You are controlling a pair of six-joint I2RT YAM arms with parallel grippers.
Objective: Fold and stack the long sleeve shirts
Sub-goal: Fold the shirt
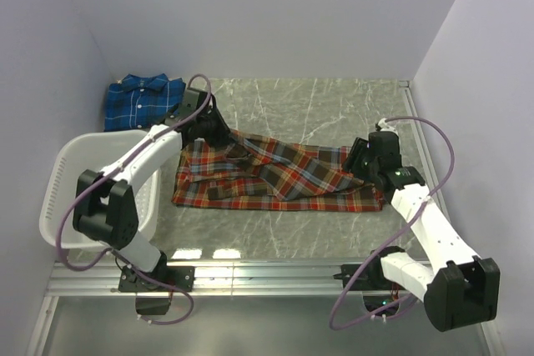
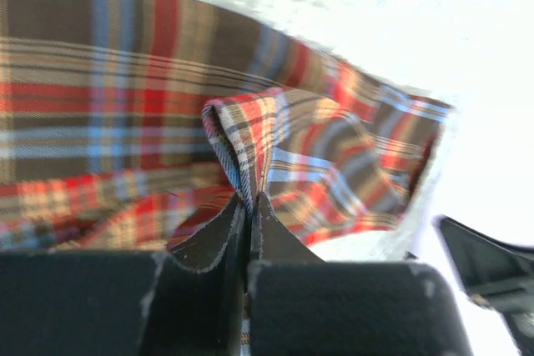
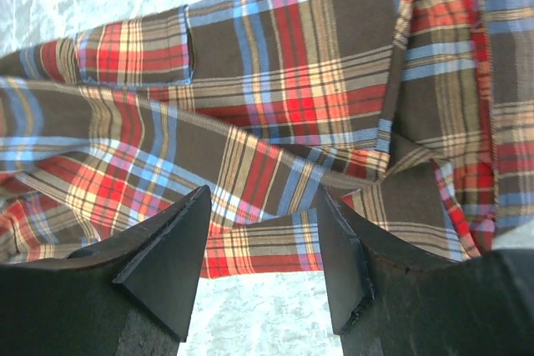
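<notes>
A grey marbled surface [image 1: 334, 106] is enclosed by pale lavender walls [image 1: 275, 14]. On its left half, the left gripper [image 2: 250, 202] is pressed together on a raised fold of the red-orange shirt [image 1: 284, 177], and a narrow ridge of plaid cloth is pinched between its dark fingertips. This pinch is shown plainly only by the left wrist view. From above, the gripper is seen merely at the shirt's far left corner, where the cloth is bunched and lifted slightly.

The right gripper [image 3: 263, 198] is spread, its two black fingers [image 3: 167, 264] set apart over the shirt's right end, and nothing is held between them. Whether the tips touch the cloth cannot be told. The right wrist view shows creased plaid with a stitched edge and a strip of bare marble below the hem.

The shirt is laid lengthwise across the middle of the surface, between the two grippers, rumpled on its left side. Only the top view shows the blue shirt [image 1: 142, 99], folded in the far left corner against the wall, and the white slotted basket [image 1: 62, 172] at the left edge, near the left arm.
</notes>
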